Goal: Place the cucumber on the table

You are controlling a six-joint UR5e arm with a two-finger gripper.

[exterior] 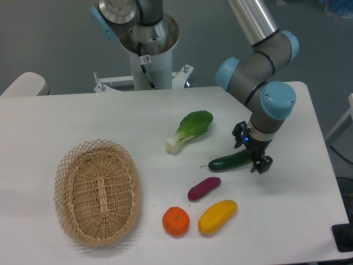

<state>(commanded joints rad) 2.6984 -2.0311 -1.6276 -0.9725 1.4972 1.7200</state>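
Observation:
The cucumber [229,162], dark green and glossy with a thin stem tip pointing left, lies on the white table [83,116] right of centre. My gripper [251,150] points down over the cucumber's right end. Its jaws stand on either side of that end, spread wider than the cucumber. One dark finger [239,134] is behind it and the other finger [263,164] is in front. The very end of the cucumber is hidden under the gripper.
A bok choy [189,130] lies just left and behind the cucumber. A purple eggplant [203,188], a yellow fruit [217,216] and an orange [175,221] lie in front. A wicker basket [97,191] stands at the front left. The table's right edge is near the gripper.

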